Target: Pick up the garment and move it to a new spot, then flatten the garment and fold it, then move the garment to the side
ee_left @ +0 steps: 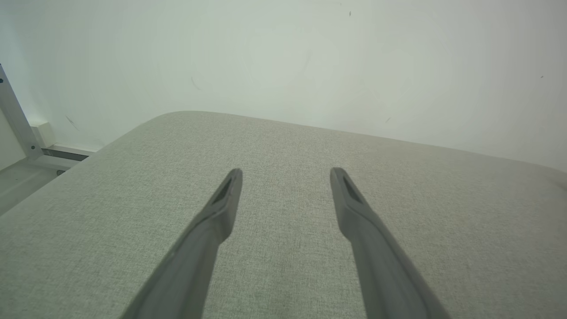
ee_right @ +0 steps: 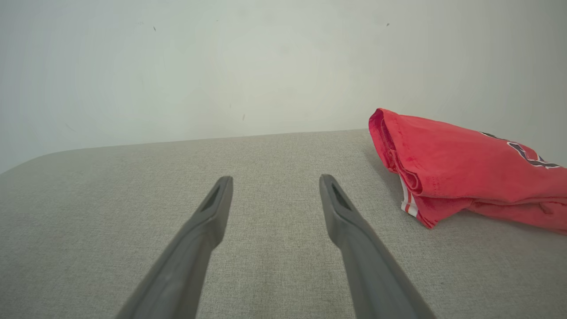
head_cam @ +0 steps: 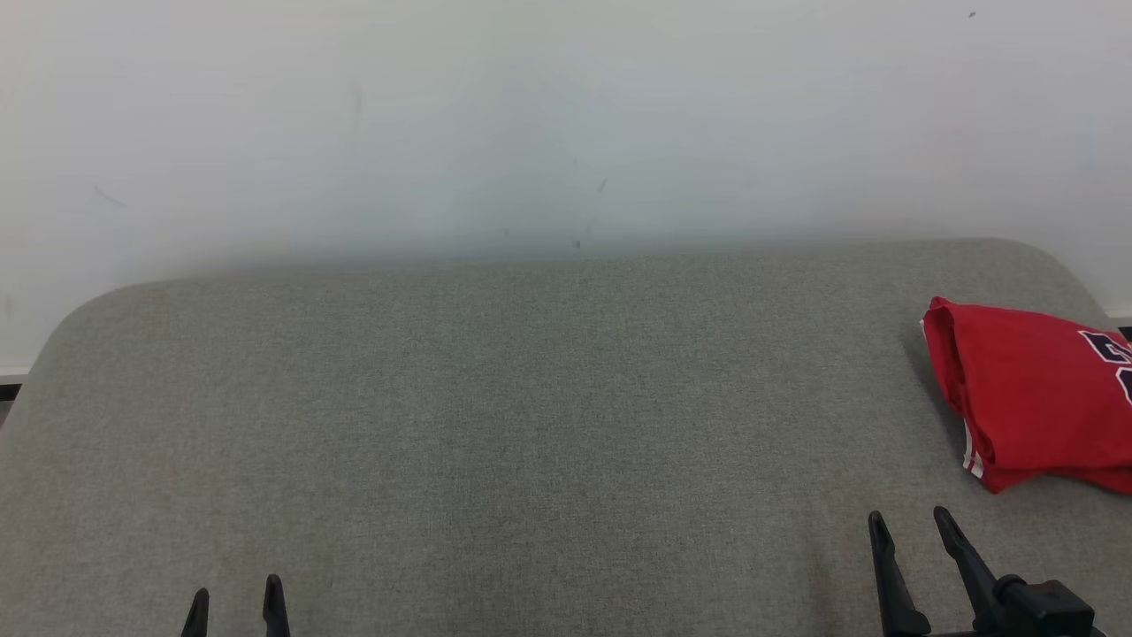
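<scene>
— Lying at the far right of the grey fabric-covered tabletop (head_cam: 531,398), is that the folded red cloth garment (head_cam: 1035,389) with white side stripes and dark lettering?
— Yes. It is resting as a folded bundle near the tabletop's right rounded corner, and its right part is running out of the head view. Nothing is touching it.
— How are the jaws standing?
— The left gripper (head_cam: 237,588) is showing at the lower left of the head view, its jaws standing wide apart and holding nothing. In the left wrist view its two long dark fingers (ee_left: 221,208) are pointing across bare grey fabric toward the pale wall (head_cam: 566,115).
— And the other arm?
— The right gripper (head_cam: 909,515) is sitting at the lower right, on the robot's side of the garment and apart from it. Its jaws are likewise standing wide and gripping nothing. In the right wrist view the garment is lying to the right of the fingers, beyond their tips, with its striped corner facing them.
— Where is the left gripper sitting relative to the garment?
— Well apart from it, across the tabletop.
</scene>
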